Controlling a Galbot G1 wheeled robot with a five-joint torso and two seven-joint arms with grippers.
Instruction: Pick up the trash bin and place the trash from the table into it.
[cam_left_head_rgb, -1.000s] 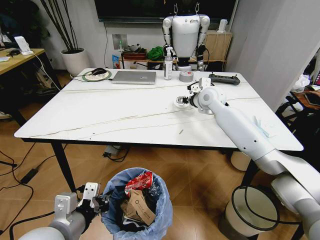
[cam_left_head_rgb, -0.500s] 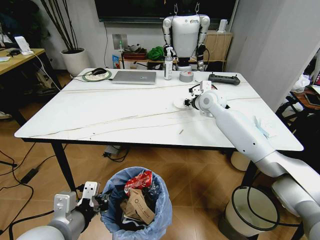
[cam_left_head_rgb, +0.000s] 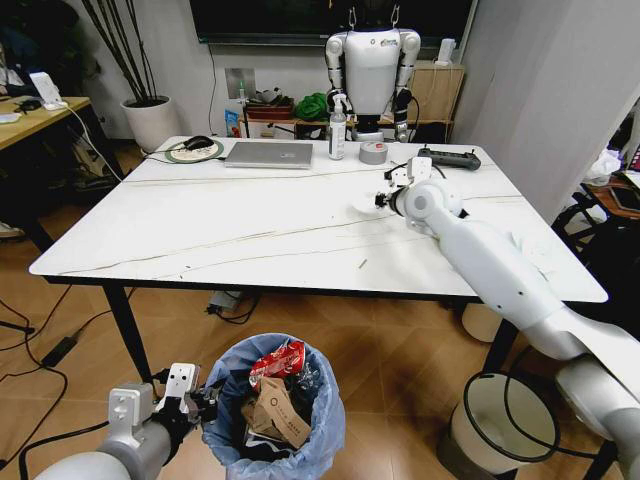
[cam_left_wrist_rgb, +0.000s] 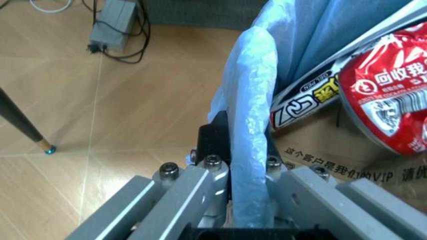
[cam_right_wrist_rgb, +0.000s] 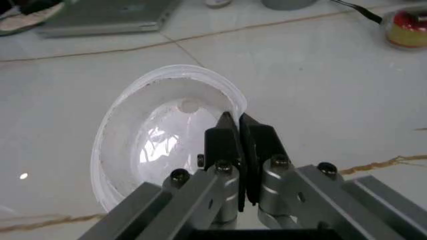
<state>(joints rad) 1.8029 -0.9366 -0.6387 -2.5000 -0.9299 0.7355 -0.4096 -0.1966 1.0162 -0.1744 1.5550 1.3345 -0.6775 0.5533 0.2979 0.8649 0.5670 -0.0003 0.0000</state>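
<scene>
The trash bin (cam_left_head_rgb: 275, 410) hangs off the floor in front of the table's (cam_left_head_rgb: 200, 235) near edge, its blue liner bag stuffed with a red wrapper (cam_left_head_rgb: 277, 362), torn cardboard (cam_left_head_rgb: 278, 415) and dark scraps. Your left gripper (cam_left_head_rgb: 195, 403) has the bin by the rim on the robot's left side. In the left wrist view the fingers (cam_left_wrist_rgb: 212, 150) are pressed together over the rim with the crinkled bag (cam_left_wrist_rgb: 252, 125) pinched between them, and the red wrapper and cardboard lie just inside.

Up on the table, toward the far right part of the top, your right gripper (cam_left_head_rgb: 385, 198) reaches out over the marble. In the right wrist view its black fingers (cam_right_wrist_rgb: 230, 145) are closed on the rim of a clear plastic lid (cam_right_wrist_rgb: 160, 135), a shallow, domed piece of litter seen from above with the table surface beneath it; you cannot tell from these views whether the lid rests on the top or is held clear of it.

Along the far edge sit a laptop (cam_left_head_rgb: 267, 154), a spray bottle (cam_left_head_rgb: 337, 129), a roll of tape (cam_left_head_rgb: 372, 152) and a black controller (cam_left_head_rgb: 448, 157). A small sliver of litter (cam_left_head_rgb: 362, 264) lies near the front edge. A black-rimmed white bin (cam_left_head_rgb: 500, 420) stands on the floor by the table's right front leg.
</scene>
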